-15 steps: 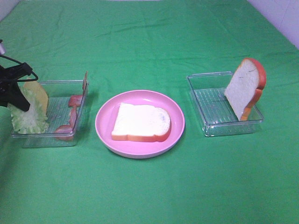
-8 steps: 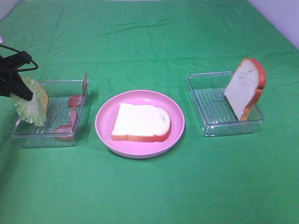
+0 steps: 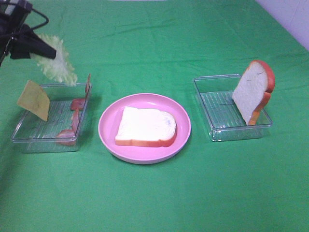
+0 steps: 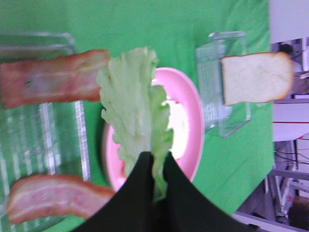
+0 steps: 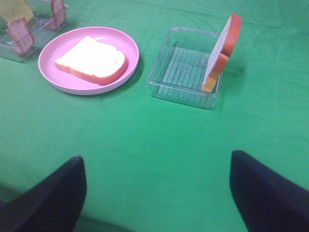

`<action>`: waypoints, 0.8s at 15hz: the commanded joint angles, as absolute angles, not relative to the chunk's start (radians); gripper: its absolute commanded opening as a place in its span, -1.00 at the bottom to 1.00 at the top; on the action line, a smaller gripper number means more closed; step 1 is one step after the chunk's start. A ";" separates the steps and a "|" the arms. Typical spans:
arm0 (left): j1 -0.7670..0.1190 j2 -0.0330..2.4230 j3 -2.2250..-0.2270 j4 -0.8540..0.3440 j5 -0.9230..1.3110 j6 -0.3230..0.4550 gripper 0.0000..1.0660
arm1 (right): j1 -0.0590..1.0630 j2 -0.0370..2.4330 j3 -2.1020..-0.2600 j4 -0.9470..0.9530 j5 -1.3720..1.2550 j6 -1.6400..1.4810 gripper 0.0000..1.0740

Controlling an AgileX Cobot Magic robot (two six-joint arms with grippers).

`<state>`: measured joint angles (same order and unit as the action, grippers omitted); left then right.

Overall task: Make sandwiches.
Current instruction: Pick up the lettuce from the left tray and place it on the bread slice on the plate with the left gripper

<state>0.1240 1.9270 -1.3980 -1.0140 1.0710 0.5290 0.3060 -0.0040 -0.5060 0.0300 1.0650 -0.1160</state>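
Observation:
My left gripper is shut on a pale green lettuce leaf, which hangs in the air above the far edge of the left tray. In the left wrist view the lettuce dangles from the black fingertips. A yellow cheese slice leans in that tray beside reddish bacon strips. One white bread slice lies flat on the pink plate. Another bread slice stands upright in the right tray. My right gripper stands open over bare cloth, well short of the plate.
A green cloth covers the whole table. The two clear trays flank the plate on either side. A pale wall edge shows at the far right corner.
My left gripper has risen out of the left tray with the lettuce and moved toward the far side. The cheese slice now shows, leaning in the tray. The right arm has not moved.

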 commanded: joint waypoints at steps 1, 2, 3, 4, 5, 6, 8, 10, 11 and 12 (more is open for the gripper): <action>0.095 1.920 -1.493 -1.138 1.153 0.542 -1.00 | 0.310 -0.027 -0.502 0.027 1.057 -0.119 0.40; 0.063 1.920 -1.521 -1.160 1.152 0.542 -1.00 | 0.310 -0.027 -0.502 0.027 1.057 -0.119 0.40; 0.019 1.921 -1.537 -1.161 1.143 0.554 -1.00 | 0.310 -0.027 -0.502 0.027 1.057 -0.119 0.40; -0.049 1.930 -1.543 -1.168 1.118 0.590 -1.00 | 0.310 -0.027 -0.502 0.027 1.057 -0.119 0.40; -0.098 1.942 -1.543 -1.179 1.095 0.603 -1.00 | 0.310 -0.027 -0.502 0.027 1.057 -0.119 0.40; -0.151 1.959 -1.544 -1.194 1.073 0.603 -1.00 | 0.310 -0.027 -0.502 0.027 1.057 -0.119 0.40; -0.231 2.007 -1.544 -1.215 1.021 0.603 -1.00 | 0.310 -0.027 -0.502 0.027 1.057 -0.119 0.40; -0.281 2.047 -1.544 -1.226 0.994 0.602 -1.00 | 0.310 -0.027 -0.502 0.027 1.057 -0.119 0.40; -0.306 2.079 -1.544 -1.234 0.974 0.602 -1.00 | 0.310 -0.027 -0.502 0.027 1.057 -0.119 0.40; -0.326 2.112 -1.544 -1.234 0.950 0.602 -1.00 | 0.310 -0.027 -0.502 0.027 1.057 -0.119 0.40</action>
<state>-0.3180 2.1030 -1.5400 -1.2110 0.9620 0.5970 0.3060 -0.0040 -0.5060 0.0300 1.0650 -0.1160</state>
